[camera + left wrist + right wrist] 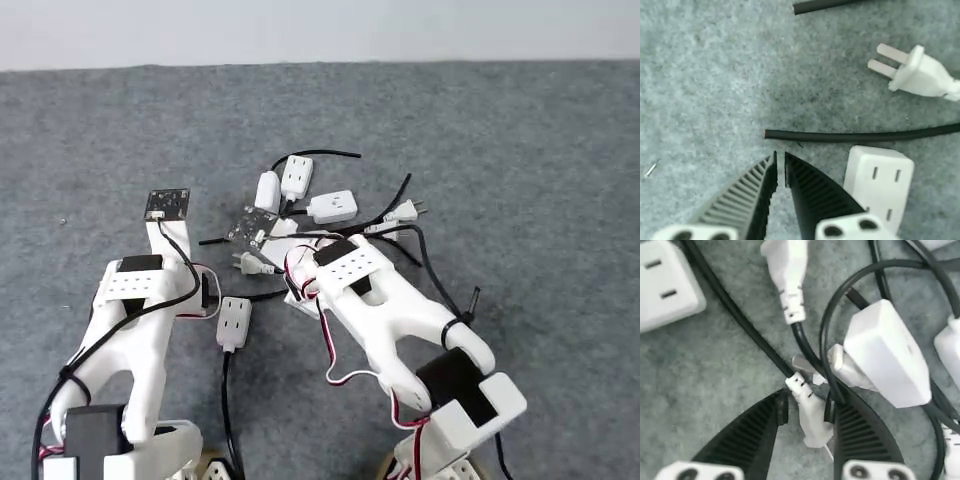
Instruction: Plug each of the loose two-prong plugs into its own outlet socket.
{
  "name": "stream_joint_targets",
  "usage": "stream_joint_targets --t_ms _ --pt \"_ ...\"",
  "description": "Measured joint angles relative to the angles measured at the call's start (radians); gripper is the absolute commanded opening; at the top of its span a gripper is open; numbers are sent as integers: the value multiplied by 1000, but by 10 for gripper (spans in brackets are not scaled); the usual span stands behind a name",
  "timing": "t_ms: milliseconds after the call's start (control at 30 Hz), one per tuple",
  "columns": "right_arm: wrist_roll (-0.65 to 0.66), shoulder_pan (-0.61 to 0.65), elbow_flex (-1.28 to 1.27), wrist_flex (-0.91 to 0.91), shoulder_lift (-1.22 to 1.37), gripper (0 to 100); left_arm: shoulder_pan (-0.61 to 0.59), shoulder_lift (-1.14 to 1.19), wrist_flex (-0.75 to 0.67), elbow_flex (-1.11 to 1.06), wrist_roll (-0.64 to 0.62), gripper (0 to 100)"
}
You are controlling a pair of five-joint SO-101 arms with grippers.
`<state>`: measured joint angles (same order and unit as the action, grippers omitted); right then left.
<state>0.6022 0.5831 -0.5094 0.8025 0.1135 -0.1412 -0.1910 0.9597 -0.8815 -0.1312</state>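
In the left wrist view my left gripper (780, 157) is nearly shut on nothing, its tips just short of a black cable end (840, 135). A white outlet socket (880, 182) lies right beside its fingers, and a loose two-prong plug (917, 75) lies farther off. In the high view, that socket (234, 322) and plug (255, 264) lie between the two arms. My right gripper (807, 407) is open around a white plug (810, 415) in the cable tangle, beside a white socket block (885, 355). A second plug (790, 270) lies just beyond.
More sockets (297, 175) (334, 206) and another loose plug (402, 212) lie behind the right arm (350, 268) among looping black cables. Another socket (665, 285) lies off to one side of my right gripper. Grey carpet spreads open to the far left and right.
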Motion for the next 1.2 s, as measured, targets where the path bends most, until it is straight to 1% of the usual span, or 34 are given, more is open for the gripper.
stream_joint_targets --t_ms 233,300,400,533,633,700,767,833,900,967,1100,1200 --pt "252 8 49 95 3 151 0 0 0 0 3 23" --pt "288 8 69 114 21 151 0 0 0 0 3 23" --pt "310 8 112 137 81 151 0 0 0 0 3 23" --pt "318 8 199 164 178 148 0 0 0 0 3 23" --pt "318 8 301 245 239 146 0 0 0 0 3 23" --pt "318 9 359 287 278 107 0 0 0 0 3 23" --pt "319 9 402 311 307 6 0 0 0 0 3 23" --pt "318 6 433 321 325 28 0 0 0 0 3 23" --pt "318 6 445 316 328 4 0 0 0 0 3 23" --pt "318 5 445 316 330 9 0 0 0 0 3 23" --pt "245 5 445 334 322 9 6 0 0 0 3 23" --pt "146 6 443 399 267 9 34 0 0 0 9 25"
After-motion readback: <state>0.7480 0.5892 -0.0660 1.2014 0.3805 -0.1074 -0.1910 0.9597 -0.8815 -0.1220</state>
